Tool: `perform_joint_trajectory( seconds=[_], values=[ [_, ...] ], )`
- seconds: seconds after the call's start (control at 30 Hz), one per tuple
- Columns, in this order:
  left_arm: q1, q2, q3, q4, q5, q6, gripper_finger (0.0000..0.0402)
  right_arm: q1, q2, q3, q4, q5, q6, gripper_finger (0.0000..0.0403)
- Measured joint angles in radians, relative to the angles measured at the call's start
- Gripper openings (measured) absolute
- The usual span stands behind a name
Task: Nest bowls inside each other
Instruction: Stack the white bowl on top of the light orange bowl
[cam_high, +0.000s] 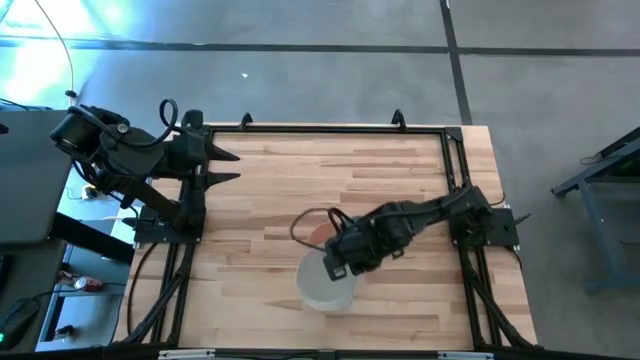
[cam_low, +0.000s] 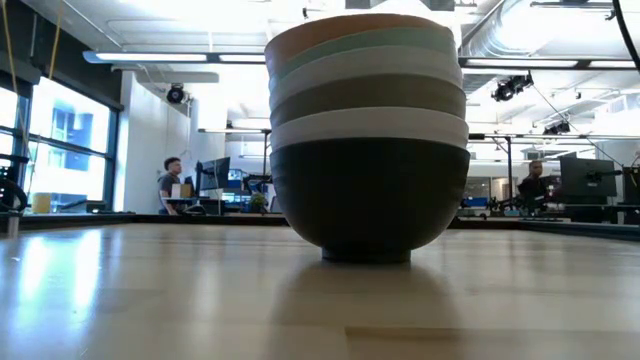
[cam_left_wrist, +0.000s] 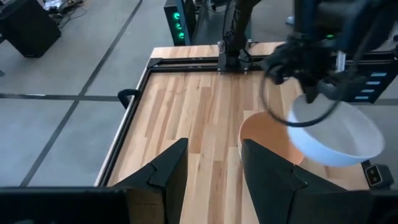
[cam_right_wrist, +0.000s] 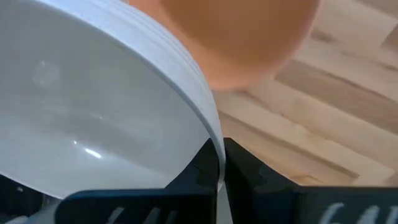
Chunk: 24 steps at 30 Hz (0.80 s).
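Note:
A stack of nested bowls stands on the table's middle, black at the bottom, then white, grey, white and mint green, with the peach-orange bowl on top. My right gripper is shut on a white bowl, held in the air just on the near side of the stack. The peach bowl also shows in the right wrist view, beyond the white bowl. My left gripper is open and empty at the table's far left. My right gripper pinches the white bowl's rim, one finger inside the bowl and one outside. The fingers come from the table's right side, slanting down. The bowl is lifted clear and tilted, with its opening turned partly toward the table's left.
A black frame runs along the table's far edge and sides. Bare wood lies left of the stack. People sit at desks in the room beyond.

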Motion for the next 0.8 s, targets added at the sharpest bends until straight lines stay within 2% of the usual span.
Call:
perform_joint_trajectory(
  seconds=[0.37, 0.8],
  values=[
    [0.000, 0.000, 0.000, 0.000, 0.014, 0.011, 0.0140, -0.106, 0.000, -0.001, 0.000, 0.015, -0.069, 0.0000],
    [0.000, -0.019, 0.000, 0.000, 0.015, 0.035, 0.0140, -0.151, -0.003, -0.002, 0.000, 0.038, -0.135, 0.0000]
  ],
)
